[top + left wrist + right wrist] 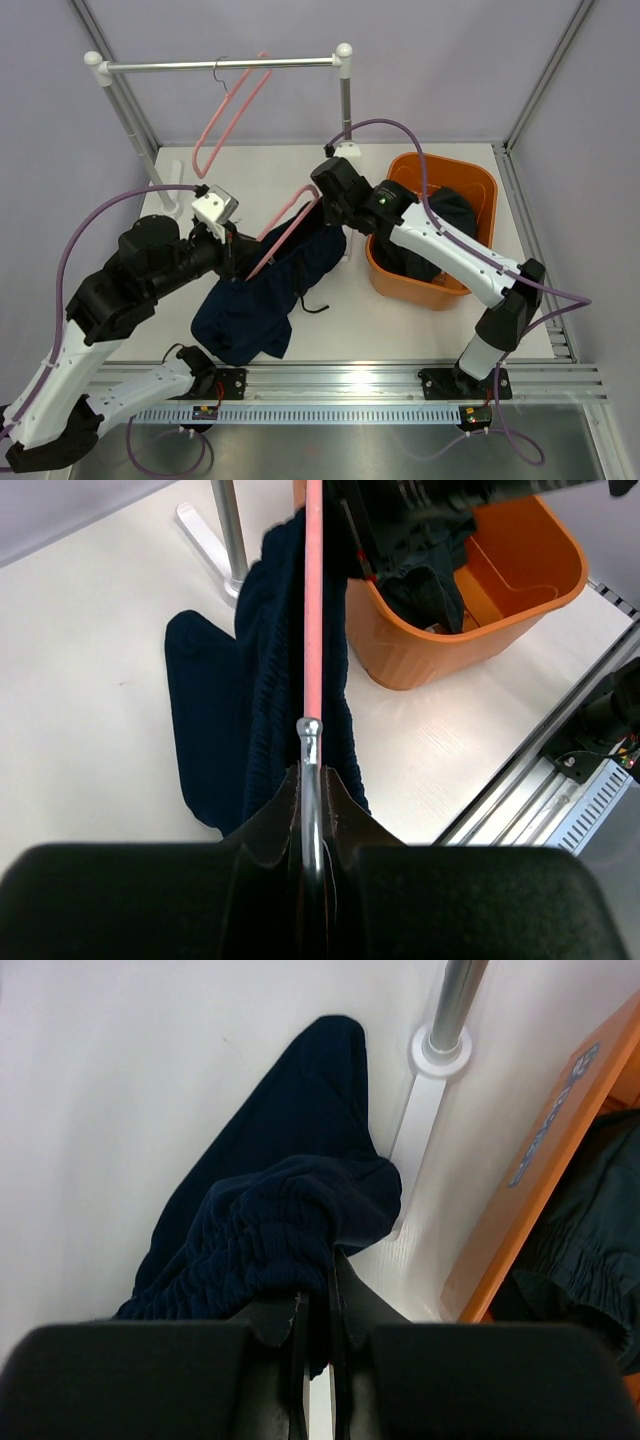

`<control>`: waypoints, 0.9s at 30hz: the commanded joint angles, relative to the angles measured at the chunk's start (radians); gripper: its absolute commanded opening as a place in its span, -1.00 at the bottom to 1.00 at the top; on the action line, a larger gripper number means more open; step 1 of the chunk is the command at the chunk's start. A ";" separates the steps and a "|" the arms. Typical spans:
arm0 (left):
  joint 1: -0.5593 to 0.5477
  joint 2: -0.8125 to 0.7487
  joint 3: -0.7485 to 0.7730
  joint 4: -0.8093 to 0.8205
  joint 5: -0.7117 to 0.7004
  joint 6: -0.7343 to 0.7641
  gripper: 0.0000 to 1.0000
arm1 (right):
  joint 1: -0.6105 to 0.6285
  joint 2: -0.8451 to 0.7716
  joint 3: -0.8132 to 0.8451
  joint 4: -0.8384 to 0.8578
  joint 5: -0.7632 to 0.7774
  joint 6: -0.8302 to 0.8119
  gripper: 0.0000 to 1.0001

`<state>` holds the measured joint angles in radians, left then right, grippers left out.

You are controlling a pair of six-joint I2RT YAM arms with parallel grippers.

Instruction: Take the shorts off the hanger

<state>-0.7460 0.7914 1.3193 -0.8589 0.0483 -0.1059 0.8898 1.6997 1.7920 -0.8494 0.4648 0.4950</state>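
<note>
Dark navy shorts (pixel 262 296) hang over a pink hanger (pixel 287 229) and trail onto the table; they also show in the left wrist view (pixel 240 710) and in the right wrist view (pixel 265 1235). My left gripper (pixel 232 255) is shut on the hanger's metal hook (pixel 310 780), with the pink bar (pixel 313 590) running away from it. My right gripper (pixel 335 208) is shut on the shorts' gathered waistband (pixel 300 1250) at the hanger's far end. A second dark garment (pixel 440 235) lies in the orange basket (pixel 470 180).
A metal rail (pixel 220 66) on white posts spans the back, with another pink hanger (pixel 228 115) on it. The rail's right post (pixel 345 110) and white foot (pixel 440 1050) stand just beside my right gripper. The basket sits at the right.
</note>
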 commanded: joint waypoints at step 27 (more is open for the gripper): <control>-0.007 0.127 0.061 0.569 -0.444 -0.161 -1.00 | 0.598 -0.072 0.021 0.053 0.141 0.045 -1.00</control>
<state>-0.7490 0.9073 1.3045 -0.4641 -0.3279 -0.2600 1.4639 1.6249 1.7729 -0.7906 0.5488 0.5354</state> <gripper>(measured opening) 0.068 0.107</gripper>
